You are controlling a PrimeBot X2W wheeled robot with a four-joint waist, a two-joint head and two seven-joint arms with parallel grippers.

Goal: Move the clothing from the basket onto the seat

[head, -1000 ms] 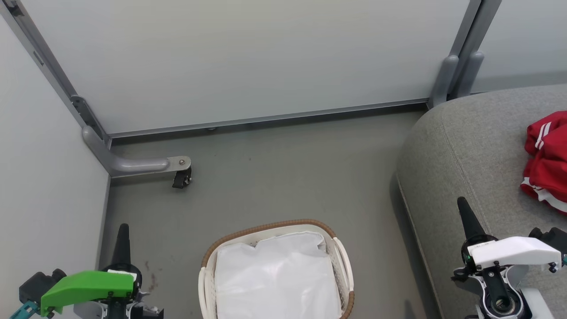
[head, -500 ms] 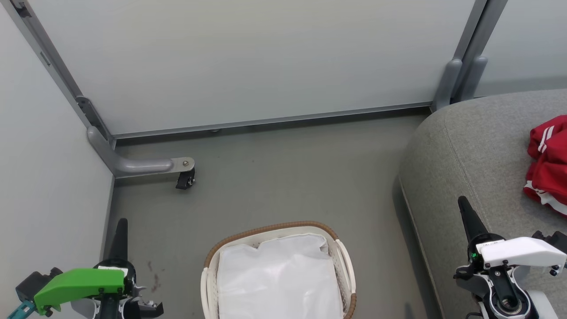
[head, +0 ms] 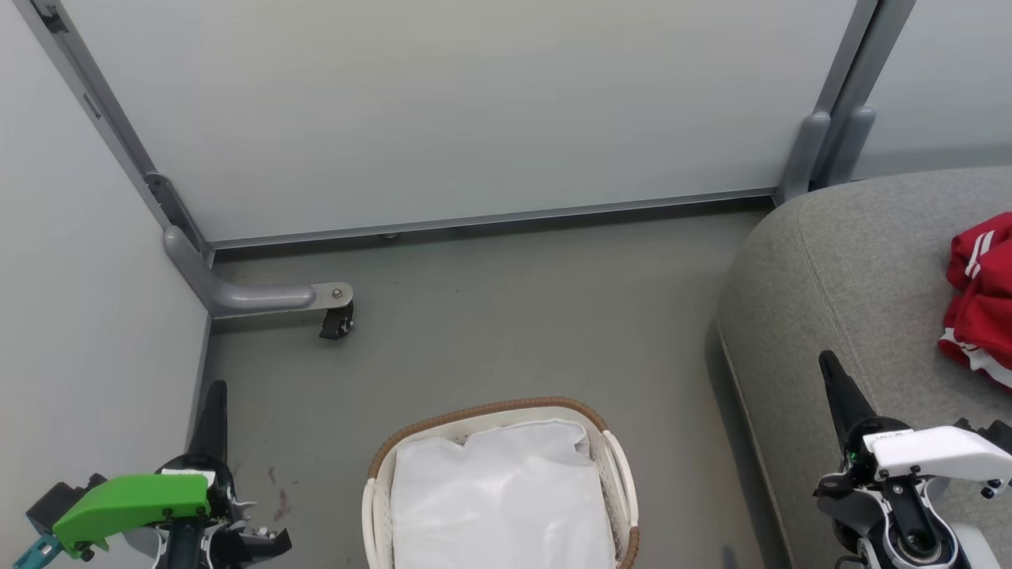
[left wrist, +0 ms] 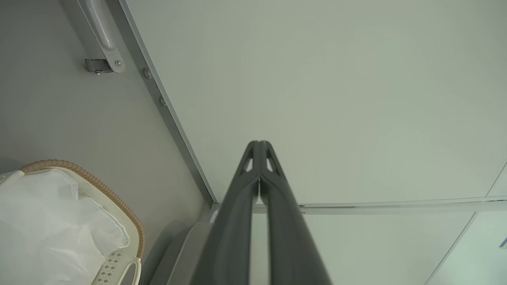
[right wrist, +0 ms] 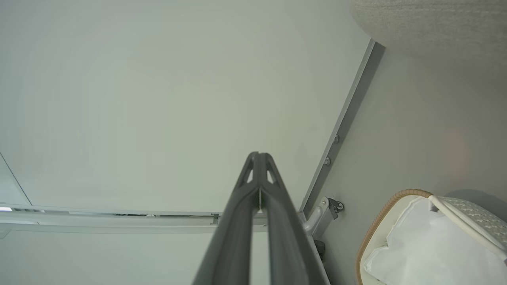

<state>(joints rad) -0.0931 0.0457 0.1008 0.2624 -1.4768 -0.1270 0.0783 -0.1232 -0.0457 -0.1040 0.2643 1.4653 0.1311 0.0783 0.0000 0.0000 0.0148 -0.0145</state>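
The red clothing with white stripes lies on the grey seat at the right edge of the head view. The white basket with a brown woven rim stands on the floor at the bottom centre, holding just its white cloth liner. It shows too at the lower left of the left wrist view, as the basket, and at the lower right of the right wrist view, as the basket. My left gripper is shut and empty, left of the basket. My right gripper is shut and empty over the seat's front edge.
Pale partition panels close off the back and left. A grey bracket with a small black caster juts onto the floor at the back left. Bare grey floor lies between the basket and the panels.
The whole head view has shifted slightly right and down, so the camera has moved. The clothing and basket keep their places relative to each other, but both shut grippers have shifted slightly against them.
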